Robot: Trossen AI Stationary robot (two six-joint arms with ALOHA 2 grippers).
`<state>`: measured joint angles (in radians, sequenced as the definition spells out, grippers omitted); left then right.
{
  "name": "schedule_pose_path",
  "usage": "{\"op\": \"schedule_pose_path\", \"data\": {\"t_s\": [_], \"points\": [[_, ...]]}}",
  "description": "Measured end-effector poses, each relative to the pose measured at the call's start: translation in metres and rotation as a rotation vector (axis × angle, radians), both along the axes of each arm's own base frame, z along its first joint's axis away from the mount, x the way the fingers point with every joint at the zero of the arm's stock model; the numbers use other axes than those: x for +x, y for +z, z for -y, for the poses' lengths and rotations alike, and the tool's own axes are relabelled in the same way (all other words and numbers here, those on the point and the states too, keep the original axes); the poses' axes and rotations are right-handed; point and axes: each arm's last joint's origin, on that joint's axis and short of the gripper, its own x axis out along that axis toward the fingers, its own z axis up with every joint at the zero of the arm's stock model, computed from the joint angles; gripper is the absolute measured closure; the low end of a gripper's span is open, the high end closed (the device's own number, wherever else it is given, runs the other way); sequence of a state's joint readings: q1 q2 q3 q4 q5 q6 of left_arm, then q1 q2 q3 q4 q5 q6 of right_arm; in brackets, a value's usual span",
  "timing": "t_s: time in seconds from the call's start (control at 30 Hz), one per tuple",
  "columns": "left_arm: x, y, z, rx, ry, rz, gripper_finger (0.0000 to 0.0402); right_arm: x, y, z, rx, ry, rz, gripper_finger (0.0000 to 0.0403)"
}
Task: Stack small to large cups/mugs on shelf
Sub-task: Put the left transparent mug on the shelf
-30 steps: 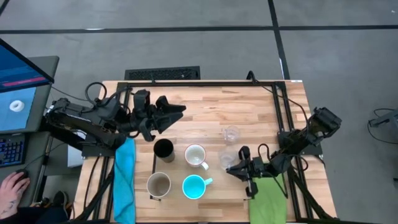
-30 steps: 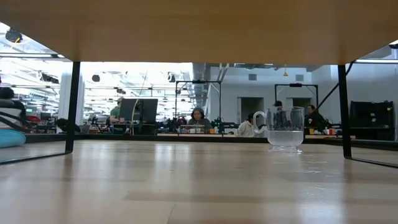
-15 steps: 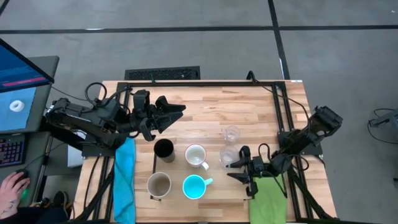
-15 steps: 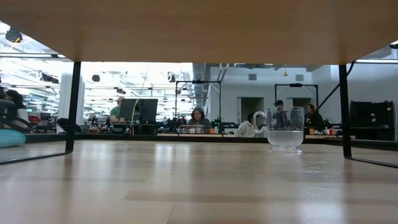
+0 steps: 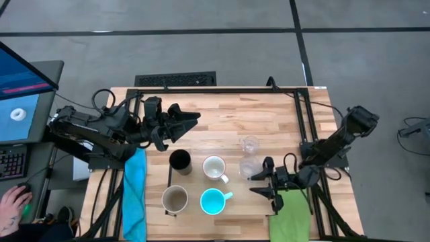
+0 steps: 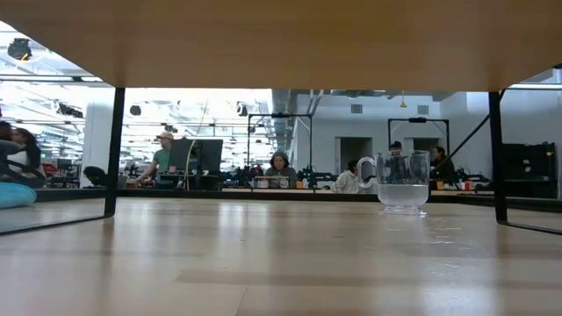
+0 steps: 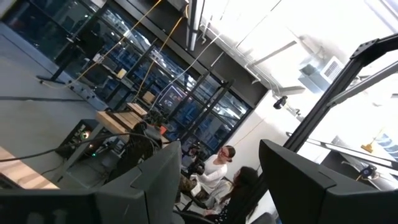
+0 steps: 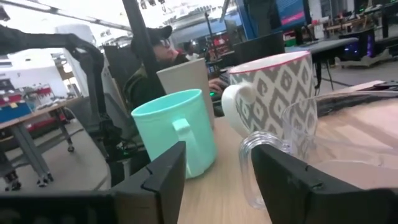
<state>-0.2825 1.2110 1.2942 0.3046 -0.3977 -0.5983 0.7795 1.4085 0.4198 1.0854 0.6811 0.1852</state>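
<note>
The shelf, a light-wood board with thin black rails, stands on legs over the tabletop. On it stand a black tumbler, a white mug, a beige mug, a blue mug and a clear glass mug. A second clear glass stands on the tabletop behind the shelf and shows in the low view. My right gripper is open, level at the shelf's right end. My left gripper is open and empty above the table's far left. My right gripper comes level from the table's right. Its two fingers stand on either side of the clear mug's handle. I cannot tell whether they touch the handle or the shelf.
A blue towel hangs at the table's left edge and a green cloth at its near right. A person's hand rests on a desk off the table's left. People sit in the room beyond the table.
My right gripper has drawn back a little toward the table's right edge. The shelf has slid the same way with its cups, and its legs have shifted in the low view. The clear glass on the tabletop has stayed where it was.
</note>
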Motion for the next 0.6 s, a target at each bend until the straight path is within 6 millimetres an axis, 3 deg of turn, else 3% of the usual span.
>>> {"op": "schedule_pose_path", "data": {"t_s": [0.6], "points": [[-0.001,0.000,0.002,-0.012,0.017,-0.003,0.0194,-0.013,0.011,0.000,0.007,0.114,-0.155,0.0173]]}}
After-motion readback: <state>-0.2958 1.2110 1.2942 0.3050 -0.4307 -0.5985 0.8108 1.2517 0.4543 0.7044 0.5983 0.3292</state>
